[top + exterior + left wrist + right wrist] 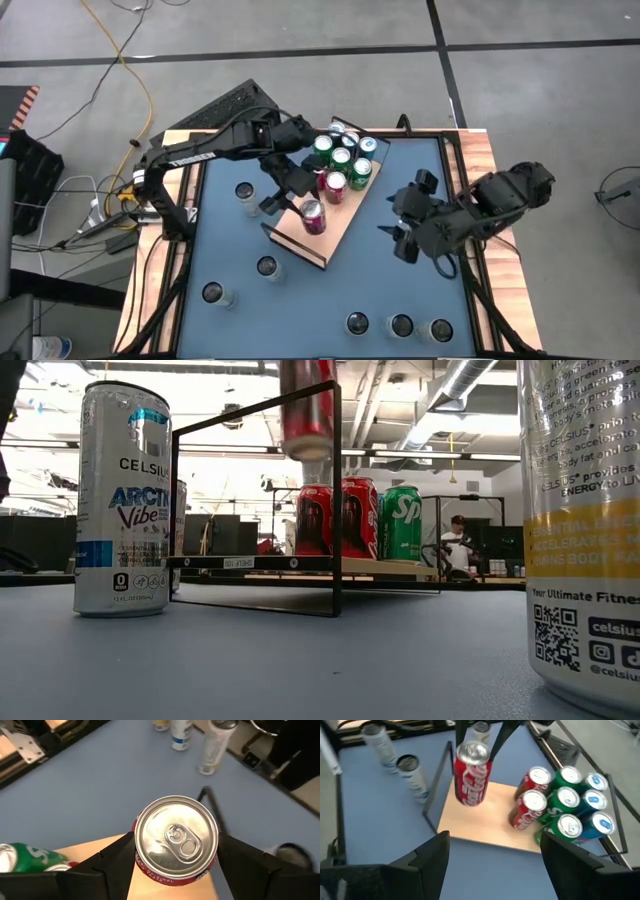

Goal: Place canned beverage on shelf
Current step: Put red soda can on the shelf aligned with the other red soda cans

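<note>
The left gripper (300, 200) clamps a red can (313, 215) from both sides, its fingers (107, 865) pressed to the can's upper wall, and holds it over the shelf (340, 222). In the low view the can's base hangs clear above the board, inside the black wire rail (336, 500). It is upright, with a silver top and unopened tab, white script on red.

The shelf lies at a slant near the table's middle. Its far end is packed with eight cans (343, 160): two red, the rest green and blue, touching one another. The near half of the board is bare wood, and the held can is above that part, apart from the cluster. The rail runs along the shelf's edges, one post just beside the can.

The right gripper (405, 232) waits beside the shelf with jaws spread and nothing between them.

Slim cans stand scattered on the blue table (400, 285): three left of the shelf, three in a row (400, 325) at the near edge
</note>
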You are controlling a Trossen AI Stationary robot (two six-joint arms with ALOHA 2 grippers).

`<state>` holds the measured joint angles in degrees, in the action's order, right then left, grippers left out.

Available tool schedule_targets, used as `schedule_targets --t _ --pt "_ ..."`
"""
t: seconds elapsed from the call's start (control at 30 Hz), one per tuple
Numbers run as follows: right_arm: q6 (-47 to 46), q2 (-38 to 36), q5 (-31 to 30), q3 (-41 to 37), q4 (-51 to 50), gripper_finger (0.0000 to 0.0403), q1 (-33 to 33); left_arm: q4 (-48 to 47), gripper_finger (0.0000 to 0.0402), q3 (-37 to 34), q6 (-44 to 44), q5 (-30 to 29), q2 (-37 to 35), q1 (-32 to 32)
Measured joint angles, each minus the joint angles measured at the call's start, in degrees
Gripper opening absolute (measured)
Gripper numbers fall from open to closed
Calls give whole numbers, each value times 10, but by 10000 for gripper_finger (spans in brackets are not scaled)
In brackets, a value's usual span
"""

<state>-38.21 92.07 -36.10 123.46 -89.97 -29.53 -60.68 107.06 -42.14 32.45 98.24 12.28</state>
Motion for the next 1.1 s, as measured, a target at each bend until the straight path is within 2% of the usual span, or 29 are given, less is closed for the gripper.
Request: schedule_targets --t 0.13,0.33,0.57,0.7,0.9,1.1 --pt "-8 0 0 0 0 295 25 27 242 -37 -33 27 0 19" --pt "-8 0 0 0 5 295 47 59 242 -105 -71 33 -1 19" --pt "39 0 0 0 3 295 57 161 242 -190 -67 31 0 19" --pt "79 0 1 0 3 295 68 180 242 -205 -65 5 3 17" --pt "141 0 4 0 0 295 97 182 242 -207 -78 1 3 9" --pt "192 1 40 0 0 295 132 182 242 -207 -95 -2 3 -3"
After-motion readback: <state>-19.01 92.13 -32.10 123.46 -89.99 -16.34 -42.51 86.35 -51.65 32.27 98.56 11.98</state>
